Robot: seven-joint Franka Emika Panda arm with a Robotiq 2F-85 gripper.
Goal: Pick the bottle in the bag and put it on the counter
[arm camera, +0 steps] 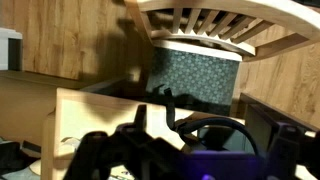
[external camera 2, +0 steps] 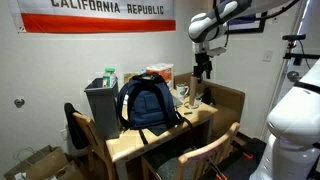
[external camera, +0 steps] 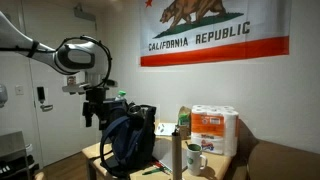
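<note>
The bag [external camera: 125, 140] is a dark navy-and-black backpack standing upright on the light tan counter [external camera: 225, 168]; it also shows in an exterior view [external camera 2: 150, 103]. The bottle is visible in the exterior views. My gripper [external camera: 93, 112] hangs beside the bag's upper part, off its side and not touching it; in an exterior view [external camera 2: 203, 68] it is above the counter's far end. In the wrist view the gripper [arm camera: 190, 160] is dark, its fingers look spread apart with nothing between them, and a black bag strap loop [arm camera: 215, 125] lies just ahead.
A tall brown cardboard tube [external camera: 178, 155], a white mug [external camera: 195, 158] and a white-and-orange paper-towel pack [external camera: 213, 130] stand on the counter. A grey bin [external camera 2: 103, 105] stands beside the bag. Wooden chairs [external camera 2: 205, 155] surround the counter; a chair back [arm camera: 220, 25] fills the top of the wrist view.
</note>
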